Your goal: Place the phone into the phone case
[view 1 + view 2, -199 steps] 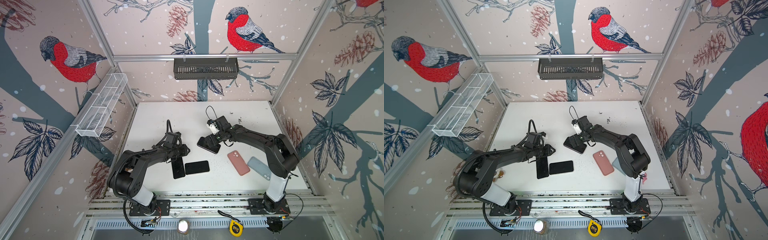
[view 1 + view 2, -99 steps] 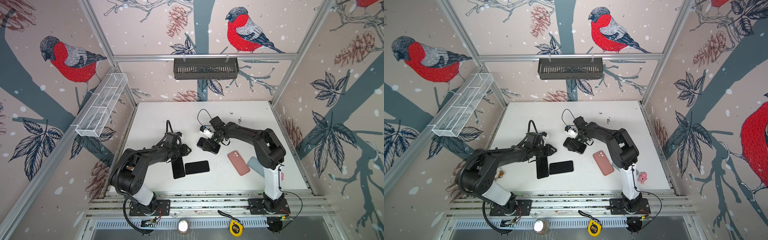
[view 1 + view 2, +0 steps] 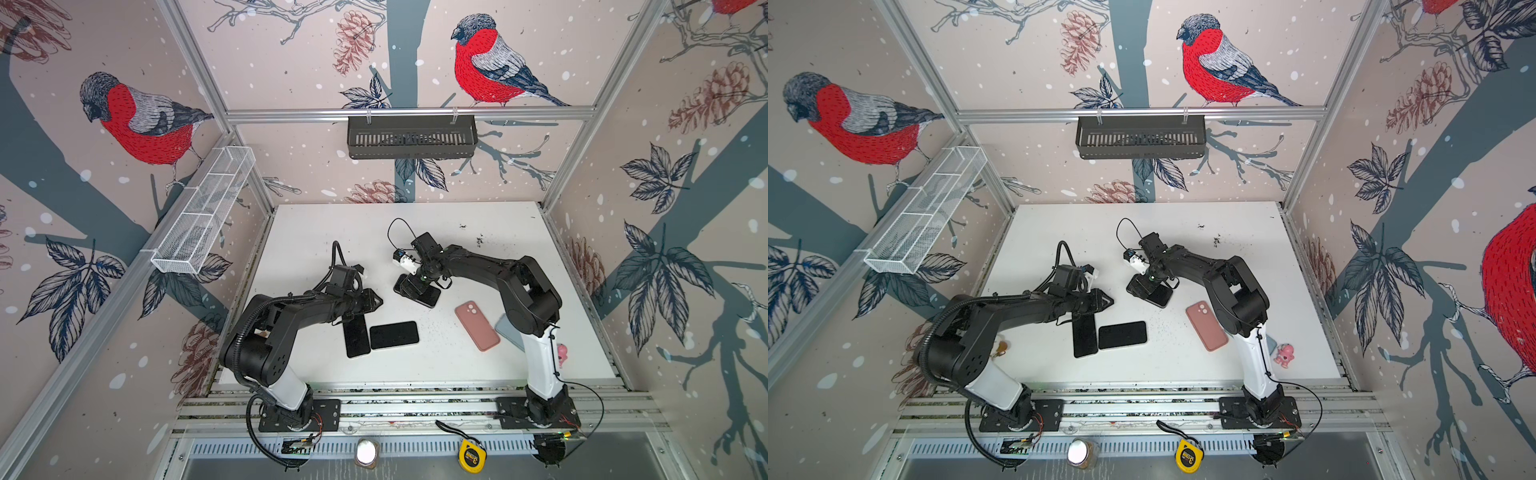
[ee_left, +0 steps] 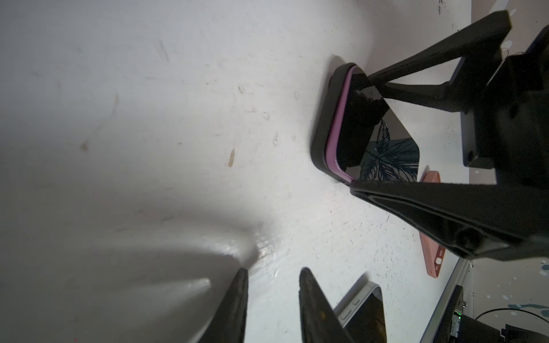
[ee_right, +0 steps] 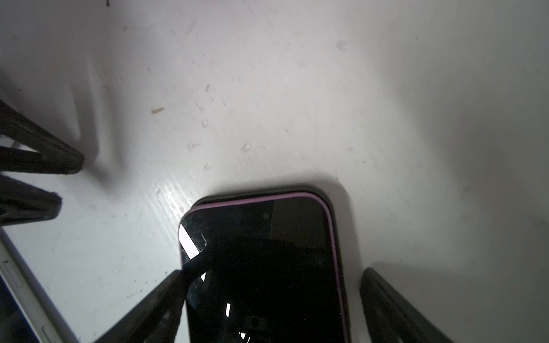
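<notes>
Phone (image 5: 297, 225): screen-up inside the black case (image 4: 322, 133), mid-table, purple edge showing along the case rim.
Right gripper (image 5: 274, 273): spread wide astride phone and case, one finger at the screen's edge, its mate clear of the case; gripping nothing.
Left gripper (image 4: 273, 271): narrowly parted, empty, over bare table (image 4: 148, 118) near two loose phones (image 3: 394, 334).
Step in hand: probably seating the phone's last corners; full snap-in impossible to confirm.
Doing it well: press straight down near each corner in turn, gently, on the bezel rather than mid-glass; brace the case with the left gripper; check for an even purple line all round.
Risk: sideways push skating the case across the smooth table.
</notes>
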Controlling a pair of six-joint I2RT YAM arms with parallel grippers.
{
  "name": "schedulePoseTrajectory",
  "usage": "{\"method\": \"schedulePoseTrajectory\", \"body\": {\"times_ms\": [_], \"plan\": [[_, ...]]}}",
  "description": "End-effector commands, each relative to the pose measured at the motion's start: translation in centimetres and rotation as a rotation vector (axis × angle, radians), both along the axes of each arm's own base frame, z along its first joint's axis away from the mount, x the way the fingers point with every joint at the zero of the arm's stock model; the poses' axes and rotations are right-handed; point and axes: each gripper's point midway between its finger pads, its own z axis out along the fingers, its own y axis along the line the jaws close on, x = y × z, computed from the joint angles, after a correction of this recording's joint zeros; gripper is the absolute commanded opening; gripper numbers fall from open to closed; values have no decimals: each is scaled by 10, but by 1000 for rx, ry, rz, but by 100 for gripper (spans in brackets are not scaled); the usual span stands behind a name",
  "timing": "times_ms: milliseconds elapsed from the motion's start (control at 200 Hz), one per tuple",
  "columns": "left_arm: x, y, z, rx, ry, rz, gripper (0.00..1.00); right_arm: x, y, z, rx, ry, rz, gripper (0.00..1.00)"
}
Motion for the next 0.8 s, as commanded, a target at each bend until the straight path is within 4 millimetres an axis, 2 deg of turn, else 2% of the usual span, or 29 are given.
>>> {"method": "schedulePoseTrajectory", "body": {"times_ms": [0, 55, 185, 350, 410, 475, 625, 796], "plan": [[6, -4, 6, -25, -31, -12, 31, -16, -22, -24, -120, 78, -26, 88], [6, -4, 6, -26, -30, -11, 31, -16, -21, -22, -116, 79, -26, 86], [6, -4, 7, -26, -31, -12, 31, -16, -17, -19, -107, 79, -23, 72], [6, -4, 6, -27, -27, -11, 31, -21, -13, -16, -94, 85, -8, 61], [6, -4, 6, -28, -27, -12, 31, -23, -12, -16, -98, 79, -4, 62], [6, -4, 6, -28, -27, -13, 32, -26, -11, -17, -116, 72, 2, 73], [6, -4, 5, -26, -21, -12, 32, -38, -8, -20, -140, 67, 26, 85], [7, -2, 12, -19, -39, -5, 33, -59, 2, -10, -115, 61, 65, 84]]}}
